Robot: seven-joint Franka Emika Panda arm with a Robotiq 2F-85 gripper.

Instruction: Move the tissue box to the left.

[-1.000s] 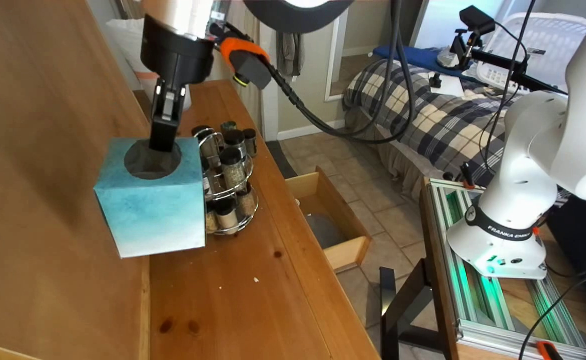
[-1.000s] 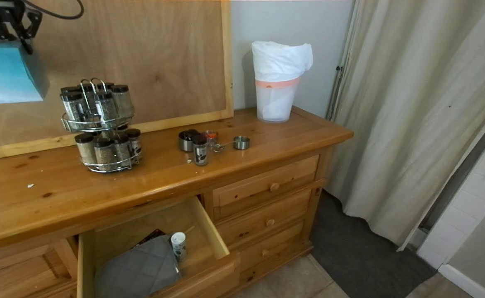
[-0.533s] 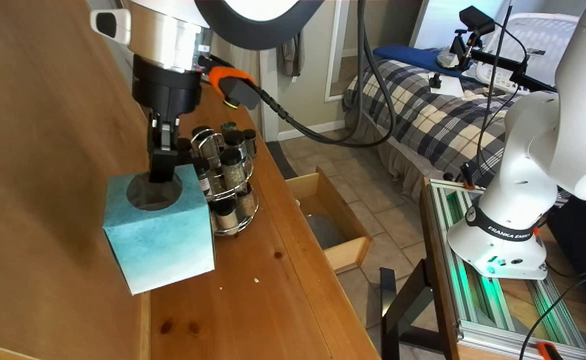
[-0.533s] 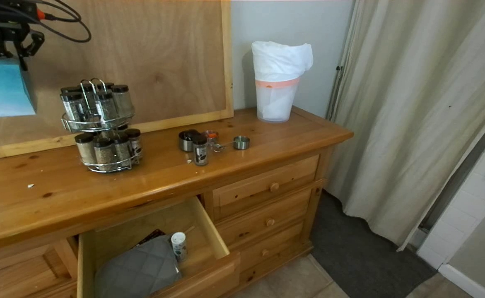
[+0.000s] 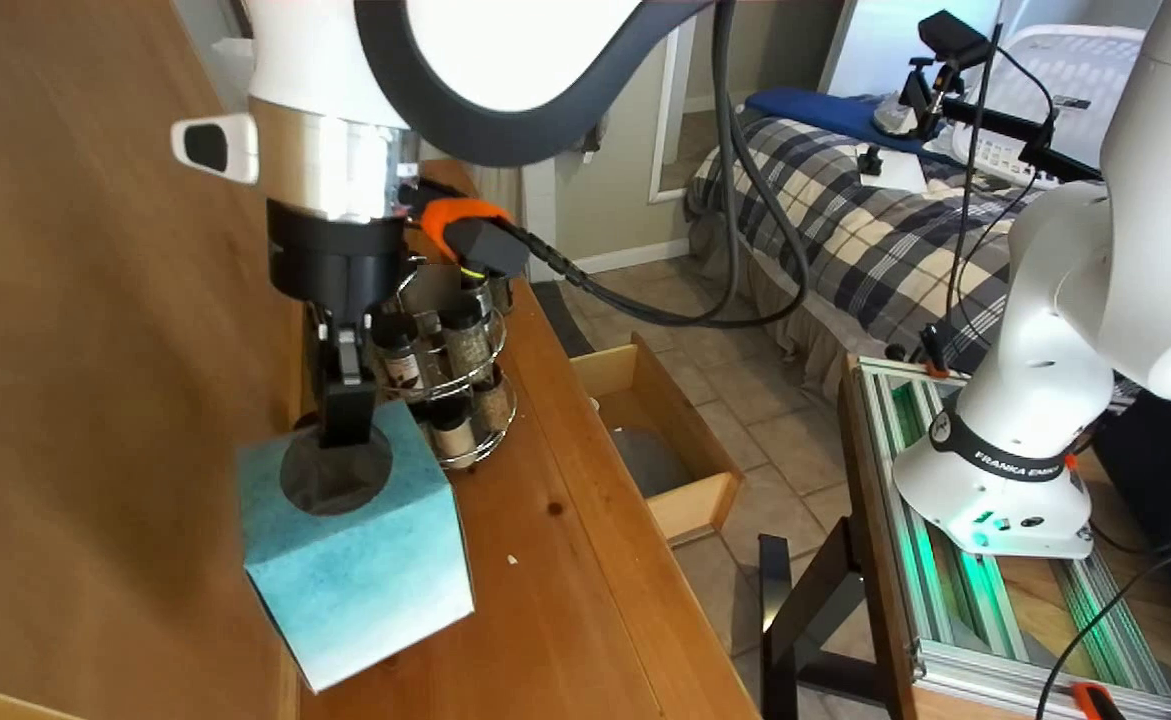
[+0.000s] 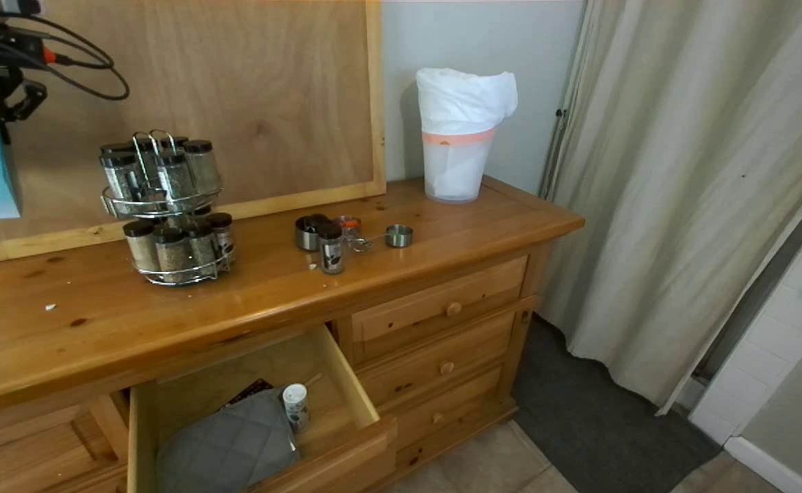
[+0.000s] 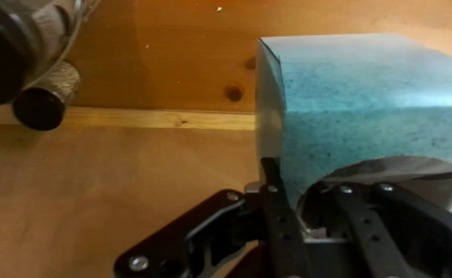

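over the last second the tissue box point(image 5: 360, 560) has come lower and farther left. in an exterior view it now hangs at the left edge, partly cut off, left of the spice rack point(image 6: 171, 205) and apart from it; a second ago it was higher and closer to the rack. its bottom edge shows against the back panel point(image 6: 257, 82), above the dresser top point(image 6: 270, 291), so it is not set down yet. its lower front edge also slopes more than it did, so the box looks turned; how much of that is tilt i cannot tell.

the gripper point(image 7: 293, 181) is clamped on the box near a top edge: in the wrist view one finger lies outside the side wall and the other goes into the opening, pinching the cardboard between them.

for the task, i judge the carry to the left is mostly done and the lowering is in hand. the next move likely calls for a slow descent until the base lies flat, then a release. held by one thin wall, the box could swing, land on a corner or rub the panel.
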